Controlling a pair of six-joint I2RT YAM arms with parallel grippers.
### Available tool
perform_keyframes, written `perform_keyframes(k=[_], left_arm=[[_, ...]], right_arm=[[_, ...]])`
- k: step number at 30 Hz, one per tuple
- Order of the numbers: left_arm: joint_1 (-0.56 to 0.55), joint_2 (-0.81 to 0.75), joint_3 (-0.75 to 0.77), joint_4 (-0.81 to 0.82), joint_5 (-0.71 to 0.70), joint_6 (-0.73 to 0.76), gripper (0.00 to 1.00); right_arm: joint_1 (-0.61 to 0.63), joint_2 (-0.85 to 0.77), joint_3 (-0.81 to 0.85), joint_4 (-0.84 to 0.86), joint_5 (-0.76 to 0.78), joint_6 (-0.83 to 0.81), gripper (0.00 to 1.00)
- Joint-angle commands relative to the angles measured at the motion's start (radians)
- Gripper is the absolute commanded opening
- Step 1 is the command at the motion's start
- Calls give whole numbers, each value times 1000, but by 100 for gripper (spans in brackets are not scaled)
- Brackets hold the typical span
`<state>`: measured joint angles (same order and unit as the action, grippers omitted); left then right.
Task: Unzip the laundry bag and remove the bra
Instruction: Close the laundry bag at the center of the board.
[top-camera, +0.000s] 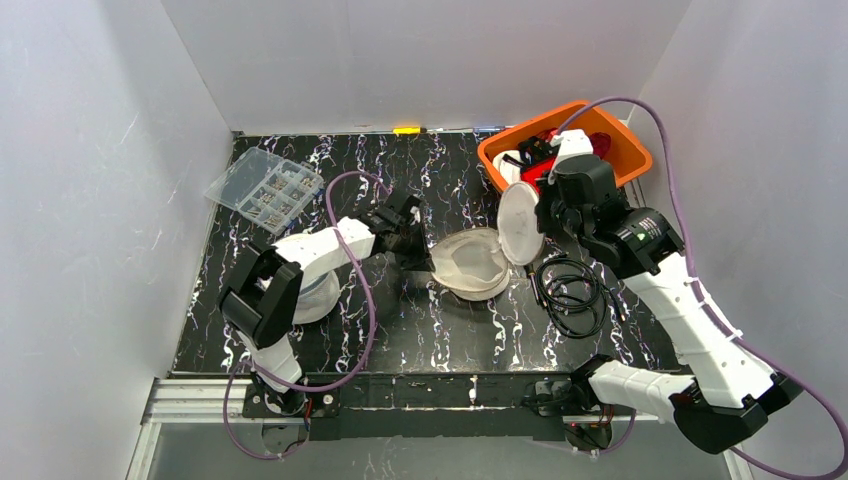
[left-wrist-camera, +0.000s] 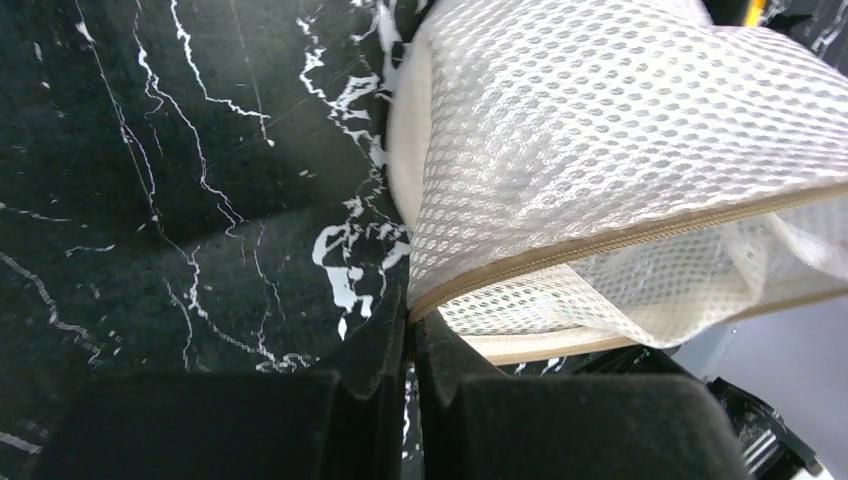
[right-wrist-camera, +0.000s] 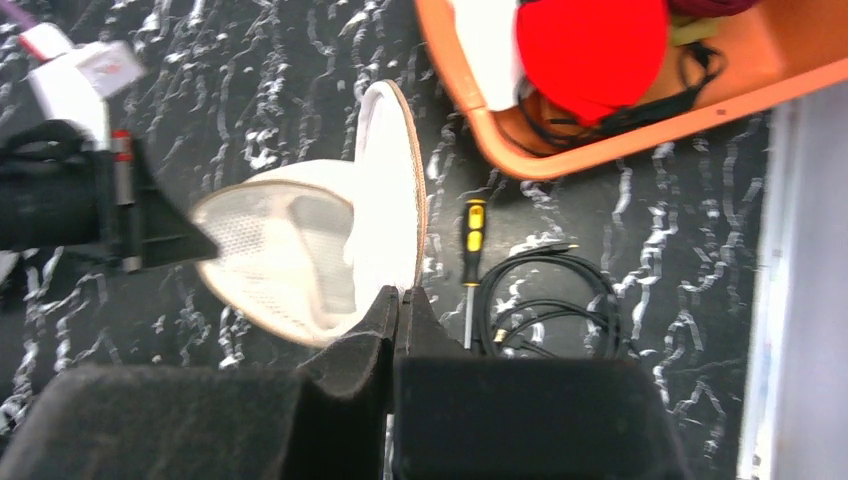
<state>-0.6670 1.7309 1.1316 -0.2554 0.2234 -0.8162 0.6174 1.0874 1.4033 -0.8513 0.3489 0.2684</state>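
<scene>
The white mesh laundry bag (top-camera: 468, 265) lies unzipped in the middle of the table, its round lid (top-camera: 520, 222) standing upright. My left gripper (top-camera: 418, 246) is shut on the tan zipper edge (left-wrist-camera: 560, 250) at the bag's left side, the mesh (left-wrist-camera: 600, 130) bulging just ahead of the fingers. At the lid's rim (right-wrist-camera: 418, 200), my right gripper (right-wrist-camera: 400, 293) is shut and holds the flap up over the bowl-shaped base (right-wrist-camera: 280, 250). I cannot make out the bra; only pale fabric shows inside.
An orange bin (top-camera: 625, 128) with red and white items stands at the back right. A coiled black cable (top-camera: 570, 290) and a yellow-handled screwdriver (right-wrist-camera: 472, 260) lie right of the bag. A clear parts box (top-camera: 265, 188) sits back left.
</scene>
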Motion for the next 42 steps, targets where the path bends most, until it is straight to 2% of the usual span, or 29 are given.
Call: perform_keyframes(k=[1, 4, 7, 10, 15, 21, 25, 29, 39, 42], left_arm=[[-4, -109, 213, -296, -43, 155, 0], [-3, -97, 379, -487, 1, 249, 0], [-3, -67, 464, -580, 29, 294, 0], [-3, -34, 445, -592, 40, 290, 0], [-2, -30, 348, -521, 84, 244, 0], [-3, -51, 358, -516, 85, 249, 0], [-3, -39, 354, -493, 95, 247, 0], [-3, -42, 287, -409, 120, 214, 0], [-2, -84, 178, -303, 121, 185, 0], [1, -104, 158, -296, 108, 183, 4]], right_arm=[[8, 16, 117, -46, 218, -64, 1], [34, 43, 173, -67, 298, -78, 1], [52, 64, 171, -63, 355, -83, 1], [71, 80, 116, -48, 412, -82, 1], [154, 123, 68, -66, 604, -62, 1], [291, 204, 126, -122, 762, -33, 1], [378, 269, 115, -112, 712, 14, 1], [415, 297, 46, -51, 603, 66, 1], [425, 281, -105, 157, 396, 116, 1], [425, 289, -124, 182, 371, 130, 1]])
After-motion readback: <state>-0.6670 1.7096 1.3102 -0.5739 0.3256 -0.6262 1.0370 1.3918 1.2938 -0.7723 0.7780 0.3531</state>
